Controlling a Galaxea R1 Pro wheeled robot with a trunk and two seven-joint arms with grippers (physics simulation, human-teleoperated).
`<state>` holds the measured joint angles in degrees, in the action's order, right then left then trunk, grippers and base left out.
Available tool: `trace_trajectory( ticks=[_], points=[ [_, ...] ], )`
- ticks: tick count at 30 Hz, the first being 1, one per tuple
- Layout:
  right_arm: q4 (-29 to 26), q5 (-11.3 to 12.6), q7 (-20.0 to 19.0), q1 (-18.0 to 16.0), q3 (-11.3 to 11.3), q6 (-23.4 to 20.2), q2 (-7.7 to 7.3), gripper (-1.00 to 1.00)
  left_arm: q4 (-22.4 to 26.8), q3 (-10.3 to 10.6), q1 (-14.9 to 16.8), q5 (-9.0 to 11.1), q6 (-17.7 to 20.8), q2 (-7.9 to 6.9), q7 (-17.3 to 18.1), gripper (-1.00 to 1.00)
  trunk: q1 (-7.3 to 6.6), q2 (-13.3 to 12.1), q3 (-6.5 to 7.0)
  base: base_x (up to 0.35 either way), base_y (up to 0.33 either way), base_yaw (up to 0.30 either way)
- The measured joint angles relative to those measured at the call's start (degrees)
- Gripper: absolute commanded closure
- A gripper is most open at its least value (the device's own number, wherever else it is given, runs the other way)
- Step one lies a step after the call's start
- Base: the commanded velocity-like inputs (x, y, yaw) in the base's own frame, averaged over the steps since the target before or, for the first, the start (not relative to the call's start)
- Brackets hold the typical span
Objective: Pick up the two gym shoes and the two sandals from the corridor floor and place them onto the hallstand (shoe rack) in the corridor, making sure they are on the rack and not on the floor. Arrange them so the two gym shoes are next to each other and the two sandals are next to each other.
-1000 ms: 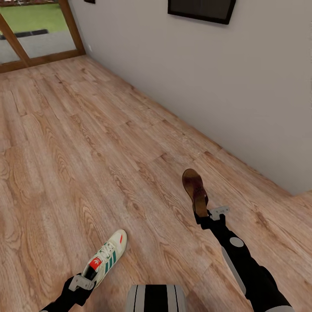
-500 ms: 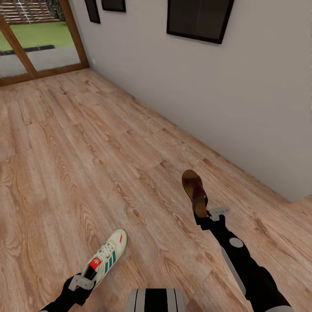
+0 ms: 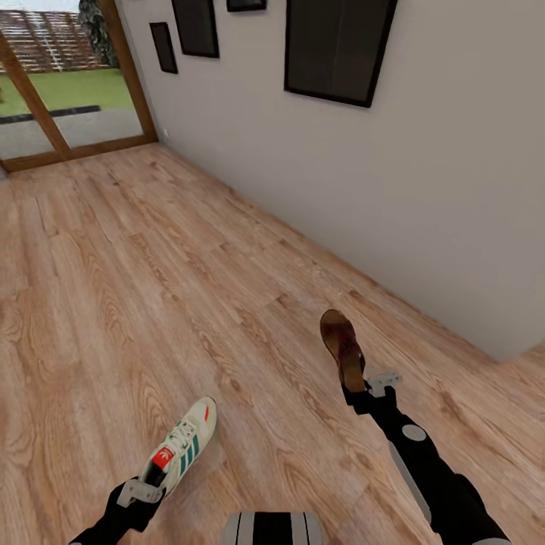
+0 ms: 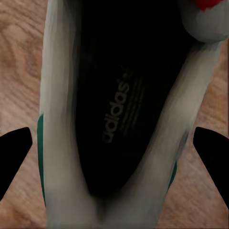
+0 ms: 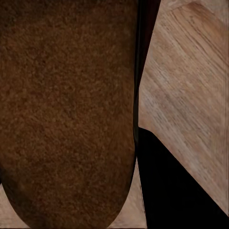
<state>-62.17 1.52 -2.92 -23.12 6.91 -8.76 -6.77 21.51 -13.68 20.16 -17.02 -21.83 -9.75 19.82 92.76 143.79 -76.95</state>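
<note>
While the left gripper point(image 3: 144, 488) holds a gym shoe point(image 3: 184, 444) and the right gripper point(image 3: 362, 393) a sandal point(image 3: 342, 347), either could slip — a bump — onto the corridor floor point(image 3: 151, 288).

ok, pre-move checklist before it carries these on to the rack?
1. Left claw shut on gym shoe, heel end held: ok.
2. Right claw shut on sandal, sandal standing up from the claw: ok.
3. Both shoes held off the corridor floor: ok.
4. Hallstand in sight to aim for: not ok.
5. Wall to the right, apart from the right arm: ok.
6. Where the second gym shoe and second sandal are: cannot tell.
</note>
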Motion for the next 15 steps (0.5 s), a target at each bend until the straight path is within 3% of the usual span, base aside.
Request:
trace_trajectory(
  ticks=[7, 15],
  points=[
    [7.86, 0.03, 0.11, 1.23, -0.07, 2.95, -0.12, 1.00, -1.44, 0.00, -0.04, 2.82, -0.21, 0.11, -0.05, 1.00, -0.18, -0.09, 2.12, 0.000, 0.000, -0.149],
    [23.53, 0.07, 0.16, 1.68, -0.24, 18.14, -0.20, 1.00, -4.08, -0.03, -0.01, 7.53, -3.15, 0.52, -0.14, 1.00, -0.38, -0.20, 4.56, 0.000, 0.000, -0.157]
  ],
)
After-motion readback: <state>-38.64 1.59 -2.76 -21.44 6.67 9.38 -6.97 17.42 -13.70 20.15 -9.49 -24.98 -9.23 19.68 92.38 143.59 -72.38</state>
